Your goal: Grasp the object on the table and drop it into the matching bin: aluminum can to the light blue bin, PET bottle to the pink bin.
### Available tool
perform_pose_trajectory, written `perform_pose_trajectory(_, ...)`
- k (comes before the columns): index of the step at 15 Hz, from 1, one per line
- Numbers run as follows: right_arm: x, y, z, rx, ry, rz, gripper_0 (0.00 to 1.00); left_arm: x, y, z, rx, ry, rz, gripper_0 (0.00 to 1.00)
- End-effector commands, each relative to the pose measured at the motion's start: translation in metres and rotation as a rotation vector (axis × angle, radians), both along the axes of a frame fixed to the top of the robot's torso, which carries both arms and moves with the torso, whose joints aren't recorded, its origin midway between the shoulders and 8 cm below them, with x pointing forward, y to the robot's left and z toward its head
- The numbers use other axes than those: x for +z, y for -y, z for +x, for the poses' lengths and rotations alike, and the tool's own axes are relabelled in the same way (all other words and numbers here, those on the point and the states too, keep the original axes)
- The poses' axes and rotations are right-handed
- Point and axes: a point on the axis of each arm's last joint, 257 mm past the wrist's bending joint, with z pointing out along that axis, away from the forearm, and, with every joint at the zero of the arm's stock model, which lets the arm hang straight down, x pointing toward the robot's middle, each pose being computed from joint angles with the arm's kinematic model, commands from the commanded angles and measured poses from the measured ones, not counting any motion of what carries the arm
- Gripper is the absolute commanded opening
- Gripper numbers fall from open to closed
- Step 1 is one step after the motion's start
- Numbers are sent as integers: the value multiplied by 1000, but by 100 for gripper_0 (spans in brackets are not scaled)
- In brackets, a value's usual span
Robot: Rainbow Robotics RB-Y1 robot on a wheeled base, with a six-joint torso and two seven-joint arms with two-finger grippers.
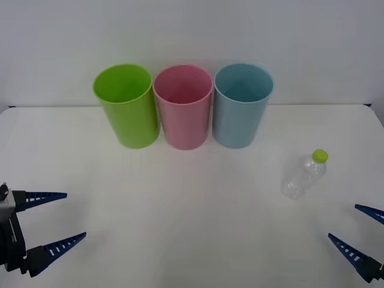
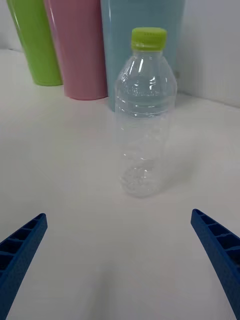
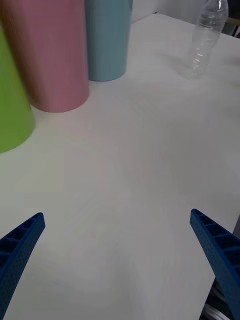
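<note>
On the right side of the worktop (image 1: 192,198) the bottle (image 1: 305,175) stood upright, well clear of the three bins, with the blue bin (image 1: 242,105) the closest one. The right claw (image 1: 355,231) sat near it at the worktop's near edge, fingers spread wide with nothing in them, and in its wrist view the bottle (image 2: 144,120) was pretty much centred between the fingers, just ahead and not touching. I'd say the trick was to go straight in low, close around the mid-body rather than the cap, and squeeze gently since that thin plastic looked like it'd crumple or tip. Then carry it over to the pink bin (image 1: 183,107). The left claw (image 1: 53,219) was parked wide open on the far left.
</note>
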Motion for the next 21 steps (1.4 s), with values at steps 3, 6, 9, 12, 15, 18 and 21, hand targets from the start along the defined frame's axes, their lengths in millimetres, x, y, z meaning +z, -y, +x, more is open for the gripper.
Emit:
perform_pose_trajectory(3,-17,-18,36,-70,17,6,100,0,0,0,0,0,0,100)
perform_pose_trajectory(6,-19,-25,55,-103,23,-2,100,0,0,0,0,0,0,100)
perform_pose_trajectory(9,-18,-38,73,-118,30,13,100,0,0,0,0,0,0,100)
perform_pose_trajectory(12,-20,-48,89,-154,28,33,100,0,0,0,0,0,0,100)
perform_pose_trajectory(15,-19,-46,94,-171,30,34,100,0,0,0,0,0,0,100)
perform_pose_trajectory(18,-20,-50,99,-182,25,42,100,0,0,0,0,0,0,100)
perform_pose_trajectory(21,-21,-57,110,-213,24,49,100,0,0,0,0,0,0,100)
